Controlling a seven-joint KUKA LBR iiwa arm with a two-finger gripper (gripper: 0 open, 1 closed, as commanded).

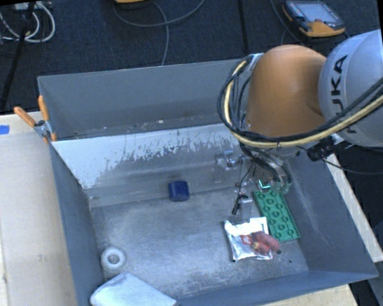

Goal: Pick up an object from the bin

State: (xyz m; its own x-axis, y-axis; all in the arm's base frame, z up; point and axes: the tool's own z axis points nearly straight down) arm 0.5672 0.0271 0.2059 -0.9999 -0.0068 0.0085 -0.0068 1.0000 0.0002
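Dark floor with loose cables behind; grey metal bin [136,114] in front. Tool [258,186] sits low at the bin's right side, over the top end of a flat green dotted plate [280,217] — apart or together, cannot tell. A foil packet [248,241] lies against the plate's left edge. Risk: the plate lies flat by the right wall — a grip could slide off it, or snag the packet as well.
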